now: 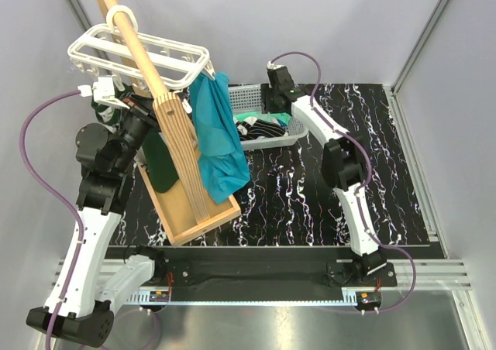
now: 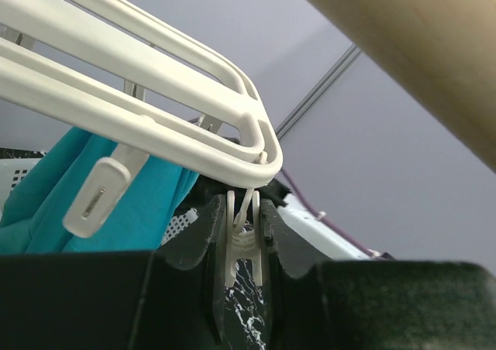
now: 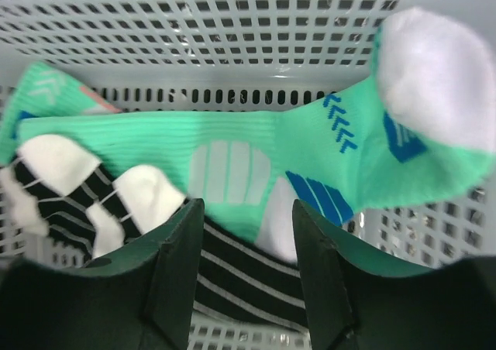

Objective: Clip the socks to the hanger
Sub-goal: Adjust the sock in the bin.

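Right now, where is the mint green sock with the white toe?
In the right wrist view the mint green sock lies in the grey mesh basket, across black striped socks, directly under the open right pincer.

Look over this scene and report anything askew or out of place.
Nothing looks spilled or damaged. Oddly, a large teal cloth hangs from the white clip hanger, while the socks lie heaped in the mesh basket.
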`<state>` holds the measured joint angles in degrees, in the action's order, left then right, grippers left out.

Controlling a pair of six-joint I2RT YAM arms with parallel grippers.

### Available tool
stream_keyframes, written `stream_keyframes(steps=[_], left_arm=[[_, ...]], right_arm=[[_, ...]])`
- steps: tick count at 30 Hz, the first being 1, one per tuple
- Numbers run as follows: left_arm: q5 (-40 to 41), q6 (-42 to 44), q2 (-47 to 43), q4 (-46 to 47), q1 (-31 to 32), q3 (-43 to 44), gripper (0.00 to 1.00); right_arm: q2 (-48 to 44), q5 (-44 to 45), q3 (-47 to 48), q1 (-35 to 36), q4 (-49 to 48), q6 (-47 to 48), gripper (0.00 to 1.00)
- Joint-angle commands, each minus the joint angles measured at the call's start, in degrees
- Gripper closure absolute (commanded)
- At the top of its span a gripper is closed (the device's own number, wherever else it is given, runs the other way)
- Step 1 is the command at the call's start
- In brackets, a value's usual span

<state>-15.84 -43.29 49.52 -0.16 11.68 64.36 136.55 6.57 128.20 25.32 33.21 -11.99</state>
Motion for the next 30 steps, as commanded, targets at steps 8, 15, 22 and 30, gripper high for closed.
stream_keyframes(steps=[8,15,22,30], left_arm=[[-2.3,-0.4,0.3,4.7,0.2,-0.7,1.00],[-1.2,-1.3,0.1,5.5,0.2,-1.3,1.00],[0.2,-2.4,-1.1,5.9,0.2,-2.4,1.00],[-0.8,-1.3,-1.4,3.2,0.1,-0.2,1.00]], right_arm=[[5.8,-4.5,3.5,-0.3,-0.5,1.2,0.44],[6.1,-5.8,3.5,-0.4,-0.3,3.0,0.59],[5.7,-10.2,4.7,-0.6,0.6,1.5,0.50],[3.0,-14.7,-2.6,-0.5,-1.9,-2.2,0.34]])
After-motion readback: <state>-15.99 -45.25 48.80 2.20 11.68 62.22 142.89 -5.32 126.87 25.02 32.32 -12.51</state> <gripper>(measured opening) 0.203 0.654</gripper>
